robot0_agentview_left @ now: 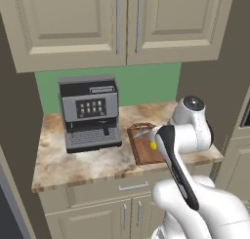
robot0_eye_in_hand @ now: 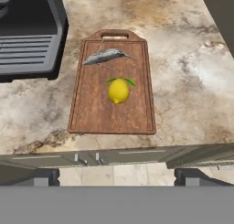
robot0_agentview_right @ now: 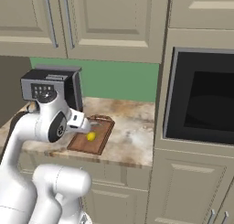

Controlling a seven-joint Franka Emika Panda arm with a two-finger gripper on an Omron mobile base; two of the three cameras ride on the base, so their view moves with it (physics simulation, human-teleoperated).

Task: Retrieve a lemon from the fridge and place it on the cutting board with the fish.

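The reddish-brown cutting board (robot0_eye_in_hand: 93,113) lies on the marbled counter, its handle end pointing away from the front edge. The yellow lemon (robot0_eye_in_hand: 118,91) rests near the board's middle, with two small green leaves at its top. Just beyond it lies the slim silvery fish (robot0_eye_in_hand: 106,56), apart from the lemon. My gripper (robot0_eye_in_hand: 119,177) hangs above the board, open wide with nothing between its fingers. From the base cameras the lemon (robot0_agentview_left: 153,146) (robot0_agentview_right: 91,136) shows on the board (robot0_agentview_left: 141,155) (robot0_agentview_right: 87,145) just past my arm. The fridge's edge is in view at the far left.
A grey coffee machine (robot0_agentview_left: 90,113) (robot0_eye_in_hand: 27,35) stands just left of the board. Beige wall cabinets (robot0_agentview_left: 117,23) hang overhead. A tall cabinet with a dark built-in oven (robot0_agentview_right: 201,99) closes off the counter's right end. Drawers (robot0_agentview_left: 132,187) sit below the edge.
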